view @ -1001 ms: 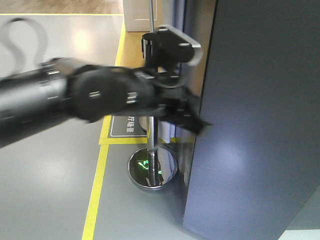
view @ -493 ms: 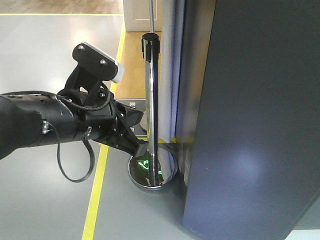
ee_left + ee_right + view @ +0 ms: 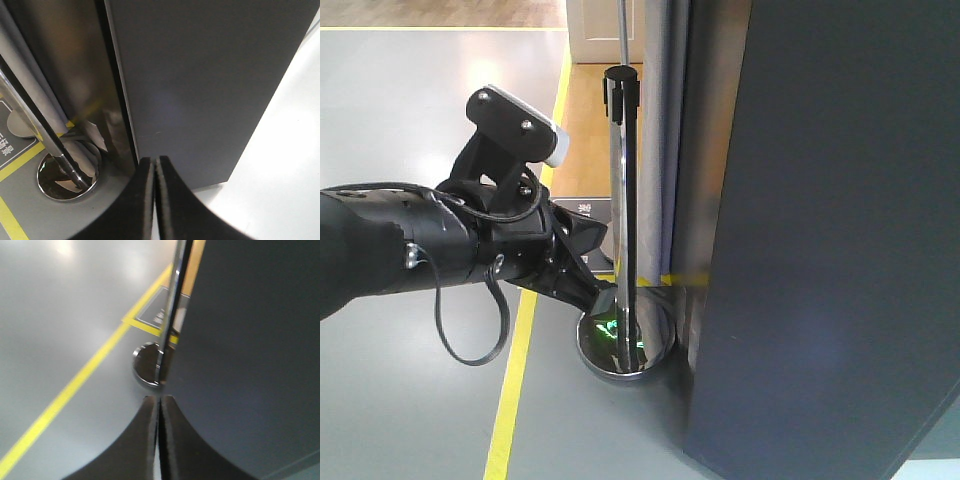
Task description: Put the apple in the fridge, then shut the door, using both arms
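Since a second ago, left arm has withdrawn from door, now apart at its left. Left gripper pressed closed, empty, nearer than right gripper, likewise closed. Door appears shut; apple unseen.

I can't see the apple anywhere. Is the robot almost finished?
Nearly, it seems. The door looks shut, only its grey outside showing, so the apple can't be checked. Both grippers, left and right, have fingers closed and empty. The arm hangs beside the metal post.
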Robot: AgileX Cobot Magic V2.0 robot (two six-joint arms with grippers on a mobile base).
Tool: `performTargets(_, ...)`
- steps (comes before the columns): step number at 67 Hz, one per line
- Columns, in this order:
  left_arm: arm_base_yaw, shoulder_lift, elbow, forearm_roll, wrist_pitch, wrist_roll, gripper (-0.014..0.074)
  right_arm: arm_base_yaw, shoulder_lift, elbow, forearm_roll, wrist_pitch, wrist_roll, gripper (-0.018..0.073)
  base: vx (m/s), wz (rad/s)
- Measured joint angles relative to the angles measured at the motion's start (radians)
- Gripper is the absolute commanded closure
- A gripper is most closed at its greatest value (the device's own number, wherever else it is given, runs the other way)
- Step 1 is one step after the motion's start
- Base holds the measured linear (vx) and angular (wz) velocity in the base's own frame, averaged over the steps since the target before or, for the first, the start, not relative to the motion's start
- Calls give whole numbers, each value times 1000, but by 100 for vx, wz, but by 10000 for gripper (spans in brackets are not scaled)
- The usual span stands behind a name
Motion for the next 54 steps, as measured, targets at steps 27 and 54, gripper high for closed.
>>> performTargets(27, 0, 0, 0, 0, 0, 0, 602, 0, 269, -9, -531, -117, 498, 562, 0, 0)
performTargets(54, 0, 0, 0, 0, 0, 0, 602, -245, 543, -212, -664, -203, 599, 561, 0, 0)
